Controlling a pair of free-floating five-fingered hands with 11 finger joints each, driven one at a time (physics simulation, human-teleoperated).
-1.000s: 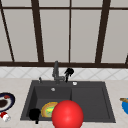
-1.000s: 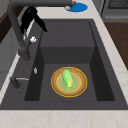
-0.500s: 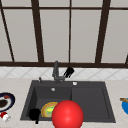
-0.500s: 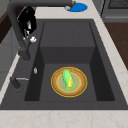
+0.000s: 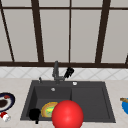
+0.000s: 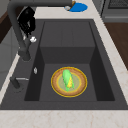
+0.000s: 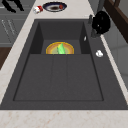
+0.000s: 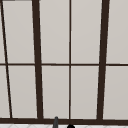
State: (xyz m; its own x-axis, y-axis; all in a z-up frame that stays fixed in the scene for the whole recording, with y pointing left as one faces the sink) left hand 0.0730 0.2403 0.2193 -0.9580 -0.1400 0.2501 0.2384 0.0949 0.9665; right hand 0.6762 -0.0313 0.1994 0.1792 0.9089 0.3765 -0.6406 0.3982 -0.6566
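While our right hand point(image 5: 69, 72) hovers beside the faucet point(image 5: 55, 71) at centre frame, touching nothing we can confirm, its fingers curled in, the plate point(image 6: 69, 81) with corn point(image 6: 67, 79) sits lower-centre in the sink point(image 6: 100, 75), unmoved.

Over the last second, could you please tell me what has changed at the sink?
Little has visibly changed. The right robot hand remains beside the tap, but it has turned and its fingers have curled in. The left robot hand stays at the sink's front left corner. The plate with the corn lies where it was in the basin, and the red ball has not moved.
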